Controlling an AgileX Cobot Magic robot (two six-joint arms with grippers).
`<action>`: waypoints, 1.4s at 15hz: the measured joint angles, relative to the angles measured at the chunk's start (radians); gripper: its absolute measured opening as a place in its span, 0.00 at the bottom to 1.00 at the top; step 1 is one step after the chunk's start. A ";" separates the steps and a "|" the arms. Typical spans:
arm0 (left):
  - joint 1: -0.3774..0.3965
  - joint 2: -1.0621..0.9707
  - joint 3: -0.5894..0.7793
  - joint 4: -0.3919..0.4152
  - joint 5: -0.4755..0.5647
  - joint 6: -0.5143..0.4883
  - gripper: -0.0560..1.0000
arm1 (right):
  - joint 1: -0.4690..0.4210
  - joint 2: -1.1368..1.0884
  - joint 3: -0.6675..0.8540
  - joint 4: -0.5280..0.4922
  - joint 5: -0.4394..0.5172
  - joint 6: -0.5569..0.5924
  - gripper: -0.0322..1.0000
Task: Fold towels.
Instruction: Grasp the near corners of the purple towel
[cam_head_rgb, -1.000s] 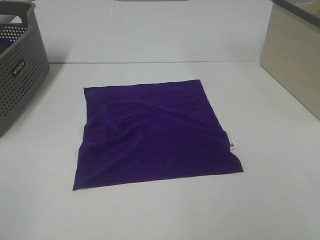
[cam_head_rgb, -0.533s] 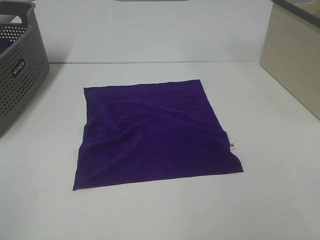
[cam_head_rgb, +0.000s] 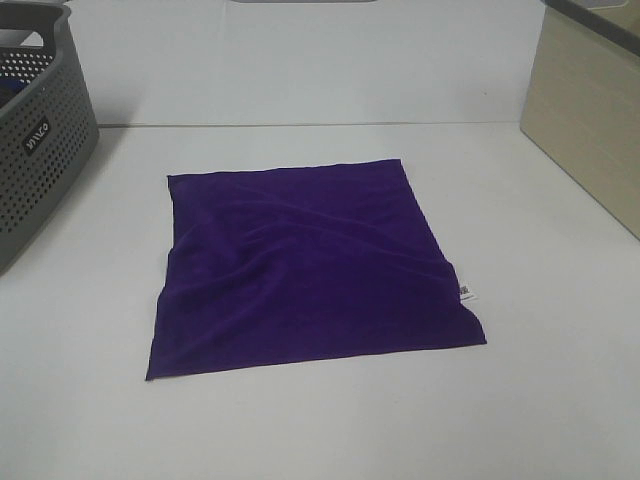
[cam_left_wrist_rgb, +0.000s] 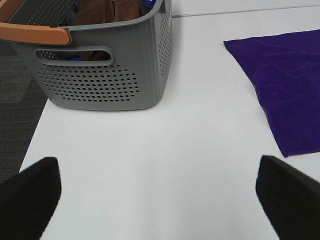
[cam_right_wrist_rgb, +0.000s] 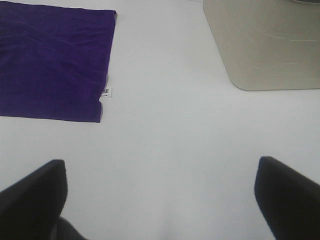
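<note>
A deep purple towel (cam_head_rgb: 310, 268) lies spread flat on the white table, with a few soft wrinkles and a small white tag (cam_head_rgb: 465, 292) at its right edge. It also shows in the left wrist view (cam_left_wrist_rgb: 287, 85) and in the right wrist view (cam_right_wrist_rgb: 52, 65), where the tag (cam_right_wrist_rgb: 106, 92) is seen too. Neither arm shows in the exterior high view. My left gripper (cam_left_wrist_rgb: 157, 192) is open and empty, over bare table between the basket and the towel. My right gripper (cam_right_wrist_rgb: 160, 197) is open and empty, over bare table to the towel's right.
A grey perforated basket (cam_head_rgb: 40, 140) stands at the far left; the left wrist view shows it (cam_left_wrist_rgb: 102, 75) holding brown cloth. A beige box (cam_head_rgb: 590, 110) stands at the far right and also shows in the right wrist view (cam_right_wrist_rgb: 265, 45).
</note>
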 joint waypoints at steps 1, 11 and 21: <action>0.000 0.001 0.000 0.000 0.000 0.000 0.99 | 0.000 0.010 -0.007 0.007 0.003 0.000 0.99; -0.004 1.024 -0.365 -0.270 0.087 0.202 0.99 | 0.000 1.156 -0.455 0.318 0.020 -0.173 0.99; -0.183 1.667 -0.234 -0.809 -0.435 0.491 0.99 | -0.206 1.713 -0.461 0.677 -0.010 -0.612 0.99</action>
